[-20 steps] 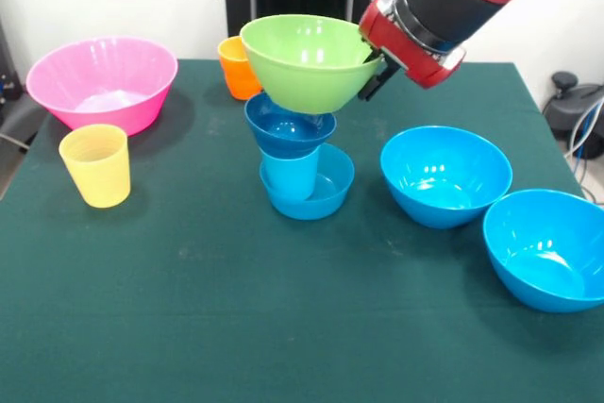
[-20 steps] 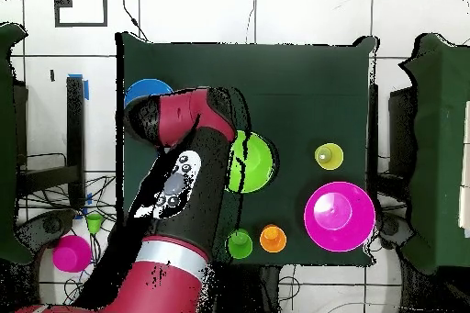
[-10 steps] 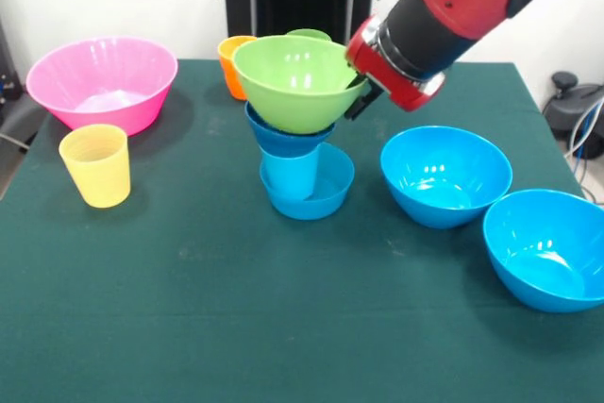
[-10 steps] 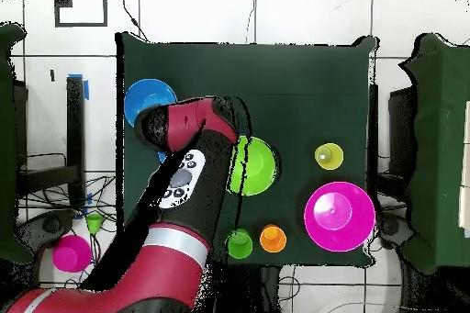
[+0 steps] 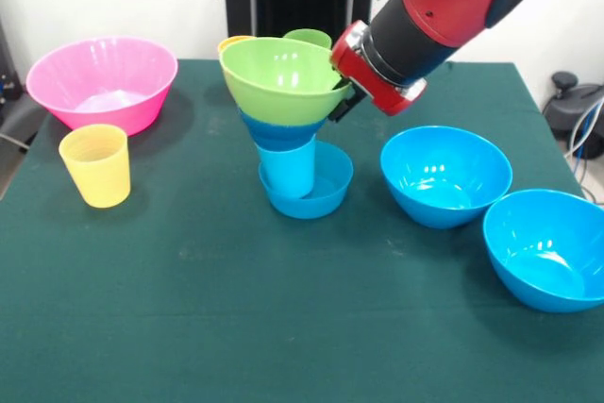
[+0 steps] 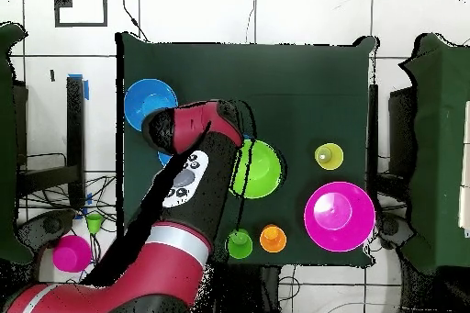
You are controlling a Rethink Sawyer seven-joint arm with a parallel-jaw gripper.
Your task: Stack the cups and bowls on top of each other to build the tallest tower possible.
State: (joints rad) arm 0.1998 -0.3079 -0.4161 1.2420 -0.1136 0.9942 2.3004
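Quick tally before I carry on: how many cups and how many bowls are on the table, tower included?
Cups: 4 (yellow cup, orange cup, green cup, light blue cup)
Bowls: 6 (pink bowl, lime bowl, stacked blue bowl, bottom blue bowl, two loose blue bowls)
Total: 10

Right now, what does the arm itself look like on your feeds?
The arm is glossy red with black sections. Its wrist ends in a black cylinder capped by a red collar with a thin silver ring. The overhead view shows a light grey button panel on the forearm. The gripper is small and black.
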